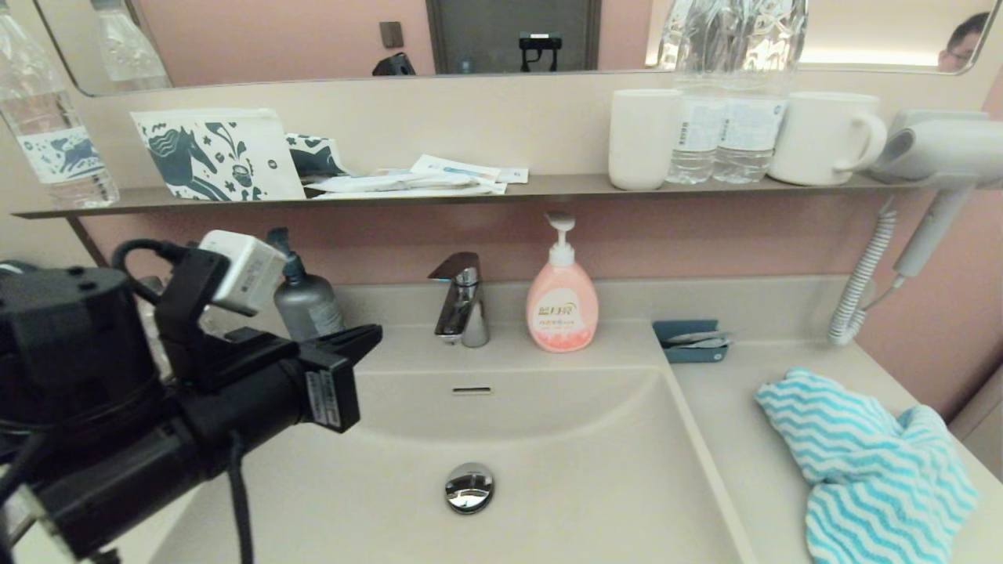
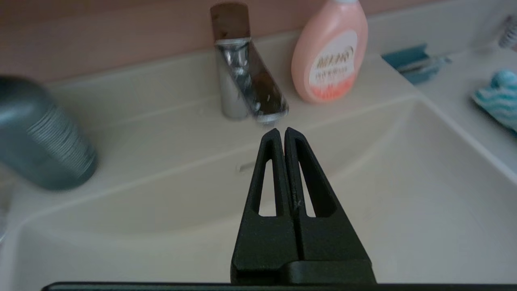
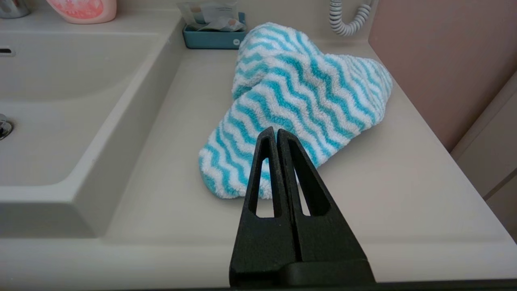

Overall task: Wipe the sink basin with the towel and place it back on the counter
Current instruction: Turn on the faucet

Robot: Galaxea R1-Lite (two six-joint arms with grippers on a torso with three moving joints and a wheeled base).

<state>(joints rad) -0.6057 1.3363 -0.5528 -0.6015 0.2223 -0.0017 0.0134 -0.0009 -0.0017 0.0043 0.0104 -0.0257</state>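
Observation:
The towel (image 1: 870,462), turquoise and white zigzag, lies crumpled on the counter (image 1: 736,439) to the right of the sink basin (image 1: 580,446). The beige basin holds only its chrome drain plug (image 1: 469,487) and overflow slot (image 1: 472,389). My left gripper (image 1: 373,335) hangs over the basin's left side, shut and empty, its tips (image 2: 280,131) pointing toward the faucet (image 2: 246,81). My right gripper (image 3: 276,131) does not show in the head view. It hovers shut and empty just above the near edge of the towel (image 3: 307,93), with the counter (image 3: 404,194) beneath.
A pink soap bottle (image 1: 562,301) and a grey pump bottle (image 1: 305,298) flank the faucet (image 1: 462,301). A small blue tray (image 1: 691,341) sits behind the towel. A hair dryer (image 1: 932,157) with a coiled cord hangs at the right wall. The wall shelf (image 1: 470,188) carries cups and bottles.

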